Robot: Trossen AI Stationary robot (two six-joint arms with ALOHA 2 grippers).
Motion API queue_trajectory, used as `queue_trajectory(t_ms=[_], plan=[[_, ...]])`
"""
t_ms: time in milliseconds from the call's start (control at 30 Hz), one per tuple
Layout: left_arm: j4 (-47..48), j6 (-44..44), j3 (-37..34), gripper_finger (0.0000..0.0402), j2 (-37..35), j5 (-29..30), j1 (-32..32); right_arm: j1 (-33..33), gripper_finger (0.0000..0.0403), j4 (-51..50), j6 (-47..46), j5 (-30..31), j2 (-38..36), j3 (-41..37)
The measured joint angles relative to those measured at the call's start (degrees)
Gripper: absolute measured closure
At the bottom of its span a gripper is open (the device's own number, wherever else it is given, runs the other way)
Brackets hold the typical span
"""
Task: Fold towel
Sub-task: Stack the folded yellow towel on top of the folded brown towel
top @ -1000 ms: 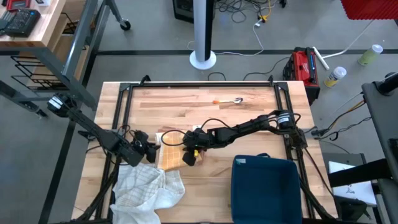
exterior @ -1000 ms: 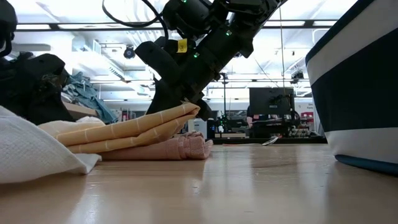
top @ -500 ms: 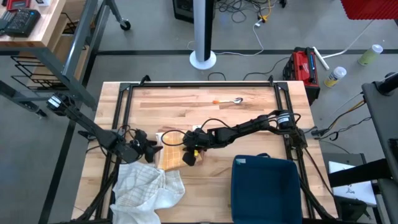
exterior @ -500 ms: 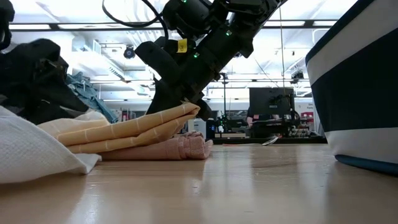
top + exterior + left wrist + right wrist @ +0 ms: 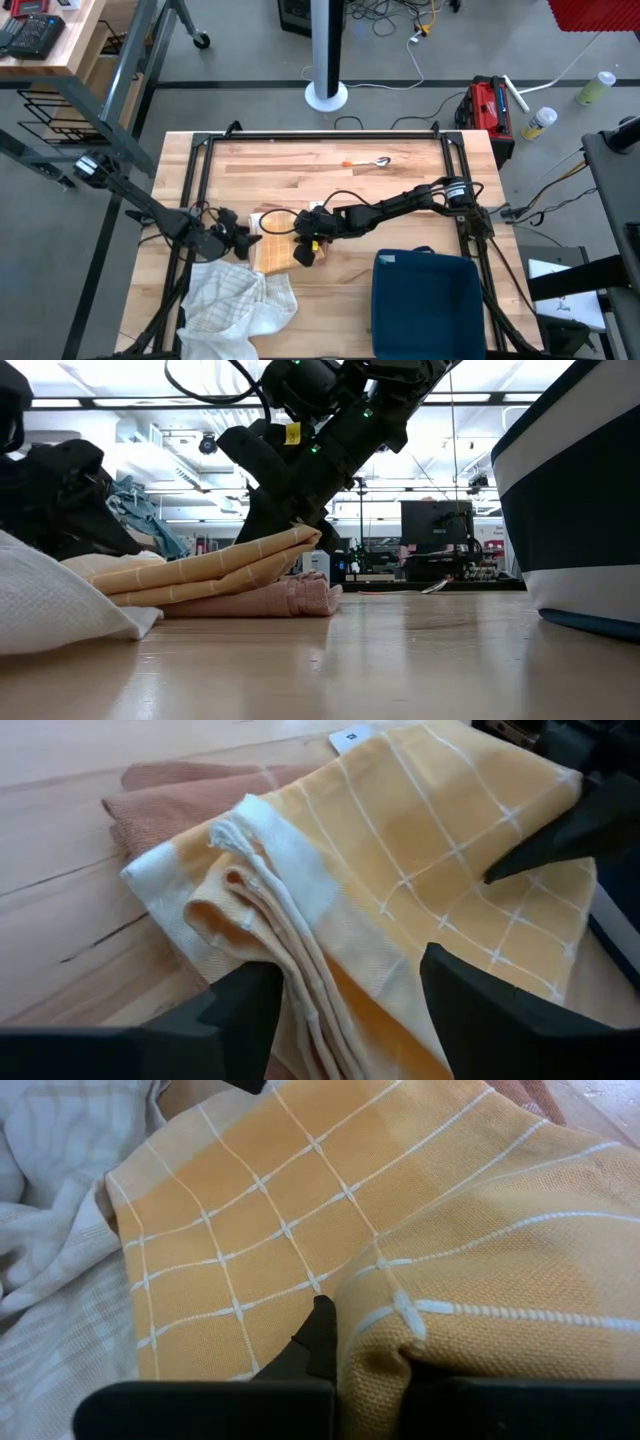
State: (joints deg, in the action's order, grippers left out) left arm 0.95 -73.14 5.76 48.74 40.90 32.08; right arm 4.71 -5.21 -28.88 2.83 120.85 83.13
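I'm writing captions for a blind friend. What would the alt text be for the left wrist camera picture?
A folded yellow towel with a white grid pattern lies on a pinkish towel on a wooden table. The left gripper is open, its two dark fingers either side of the towel's layered edge. The right gripper's dark finger tip presses on the towel's far side.

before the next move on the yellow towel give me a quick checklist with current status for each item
1. Right gripper shut on the yellow towel: ok, the right wrist view shows cloth pinched between its fingers.
2. Left gripper open, with the towel's folded edge lying between its fingers: ok.
3. Yellow towel lies on the pink towel: ok.
4. Layers aligned at the near corner: not ok, loose plies splay out in the left wrist view.
5. White towel off the fold: cannot tell, it touches the yellow towel's edge.
6. Blue bin apart from the towels: ok.
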Motion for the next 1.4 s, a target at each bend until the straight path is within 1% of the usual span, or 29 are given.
queue_trajectory(t_ms=[233, 367, 400, 467, 533, 567, 833, 933, 1033, 1233, 1400], plan=[[-0.1, -0.1, 0.1, 0.019, 1.0, -1.5, -1.5, 0.0, 0.04, 0.0, 0.0, 0.0, 0.0, 0.0], [-0.5, -0.9, 0.1, 0.0189, 2.3, -4.2, -3.4, 0.0, 0.04, 0.0, 0.0, 0.0, 0.0, 0.0], [-1.7, -0.3, 0.1, 0.0188, 2.9, -5.0, -3.7, 0.0, 0.04, 0.0, 0.0, 0.0, 0.0, 0.0], [-6.4, 3.5, 0.1, 0.0192, 4.2, -6.8, -4.3, 0.0, 0.04, 0.0, 0.0, 0.0, 0.0, 0.0], [-10.1, 7.7, 0.5, 0.0202, 5.7, -8.4, -4.9, 0.0, 0.04, 0.0, 0.0, 0.0, 0.0, 0.0], [-10.5, 8.7, 1.0, 0.0207, 6.5, -9.2, -5.2, 0.0, 0.04, 0.0, 0.0, 0.0, 0.0, 0.0], [-9.9, 11.0, 4.1, 0.0251, 12.9, -14.4, -8.2, -0.1, 0.0399, 0.0, 0.0, 0.0, 0.0, 0.0], [-9.3, 11.4, 5.3, 0.026, 14.8, -15.4, -8.7, -0.1, 0.0399, 0.0, 0.0, 0.0, 0.0, 0.0], [-6.6, 10.9, 6.5, 0.0262, 15.7, -15.5, -8.8, -0.1, 0.0399, 0.0, 0.0, 0.0, 0.0, 0.0], [-5.0, 12.5, 7.8, 0.0252, 15.3, -15.1, -8.7, -0.1, 0.0399, 0.0, 0.0, 0.0, 0.0, 0.0], [-5.1, 14.1, 8.5, 0.0258, 15.4, -15.1, -8.7, -0.2, 0.0399, 0.0, 0.0, 0.0, 0.0, 0.0]])
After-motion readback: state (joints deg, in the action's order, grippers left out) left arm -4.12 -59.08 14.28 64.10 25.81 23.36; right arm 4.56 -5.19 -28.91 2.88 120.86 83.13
